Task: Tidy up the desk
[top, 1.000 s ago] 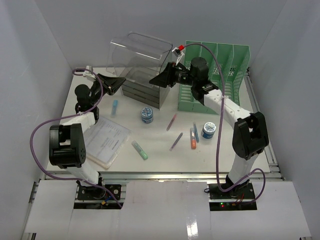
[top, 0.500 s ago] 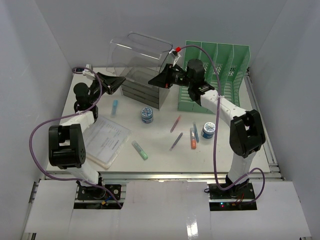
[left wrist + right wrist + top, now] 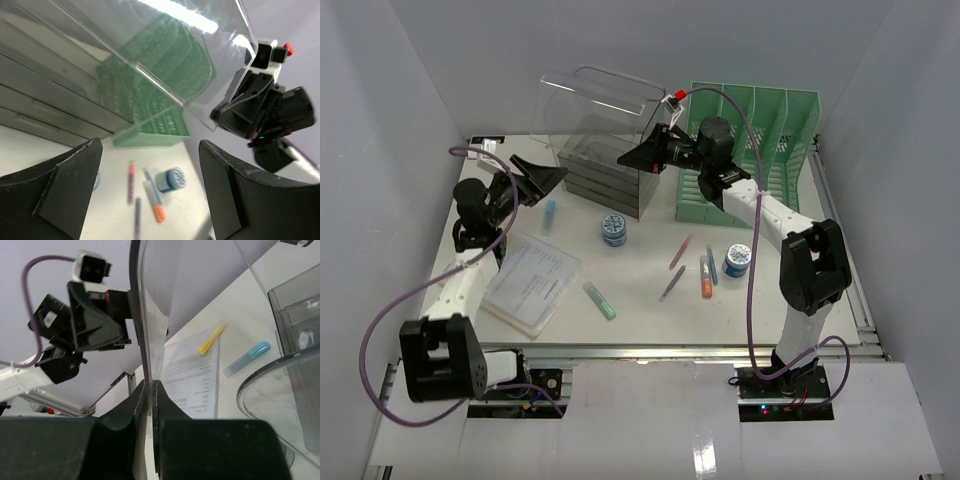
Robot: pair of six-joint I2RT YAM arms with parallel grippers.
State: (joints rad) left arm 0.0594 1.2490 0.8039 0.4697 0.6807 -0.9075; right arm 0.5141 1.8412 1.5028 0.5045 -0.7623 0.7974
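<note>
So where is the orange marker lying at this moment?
In the top view the orange marker lies on the right half of the desk, between the purple pen and the blue-lidded jar.

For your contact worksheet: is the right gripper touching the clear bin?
Touching. Right wrist view: the right gripper pinches the clear bin wall between its fingers.

A clear plastic bin (image 3: 595, 100) hangs tilted over a grey drawer box (image 3: 603, 182) at the back. A green file rack (image 3: 760, 140) stands right of them. One round blue tub (image 3: 614, 229) sits nr the drawers & a 2nd blue tub (image 3: 737, 260) sits just beside a blue pen (image 3: 711, 262) & an orange marker (image 3: 704, 282). A pink pen (image 3: 679, 251) & a purple pen (image 3: 672, 283) lie in the middle. A green marker (image 3: 599, 300) lies nr a stack of papers (image 3: 525, 285), w/ a light blue marker (image 3: 549, 216) further back.
</note>
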